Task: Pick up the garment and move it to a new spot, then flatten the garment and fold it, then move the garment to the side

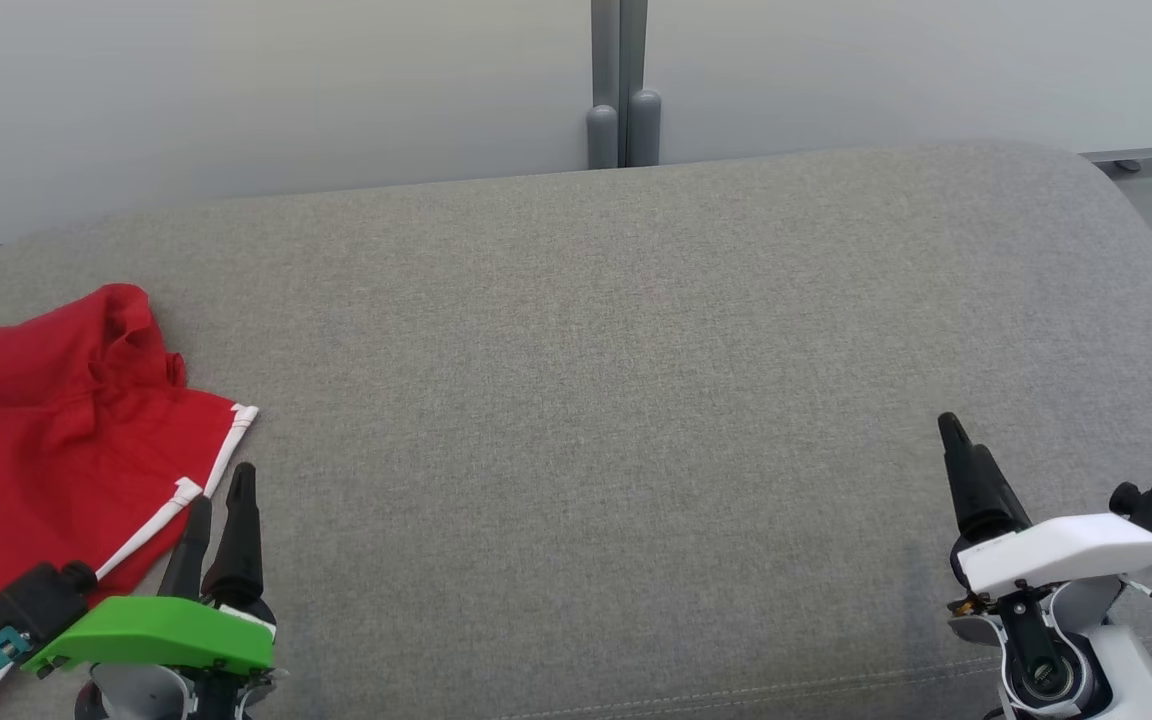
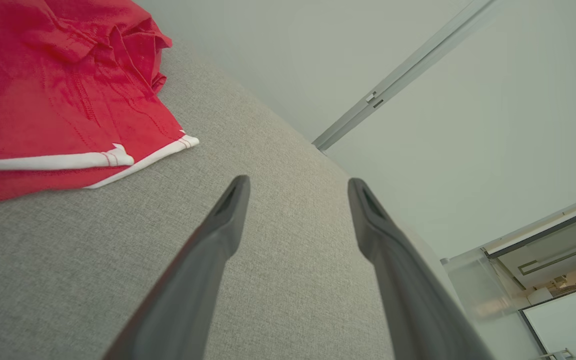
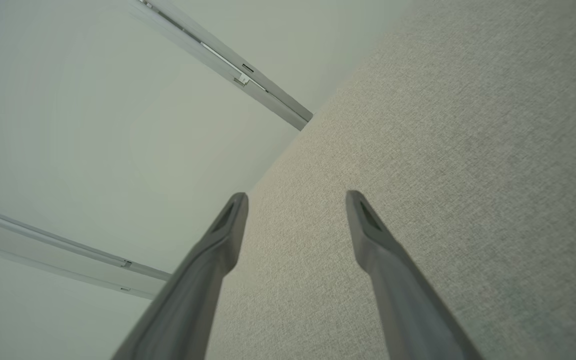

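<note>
A red garment (image 1: 46, 440) with white trim lies bunched at the left end of the grey cushioned surface (image 1: 596, 400). In the left wrist view the garment (image 2: 53, 90) fills the upper left. My left gripper (image 1: 221, 495) hovers just right of the garment's white-trimmed hem, open, with nothing between its fingers (image 2: 228, 210). My right gripper (image 1: 956, 440) stands open over the bare right side of the cushion, far from the garment. In the right wrist view its fingers (image 3: 368, 225) are spread apart and empty.
A pale wall (image 1: 236, 90) with a grey vertical post (image 1: 621, 90) runs behind the cushion. The cushion's rounded far right corner (image 1: 1086, 170) drops to the floor. Wide bare fabric lies between the two grippers.
</note>
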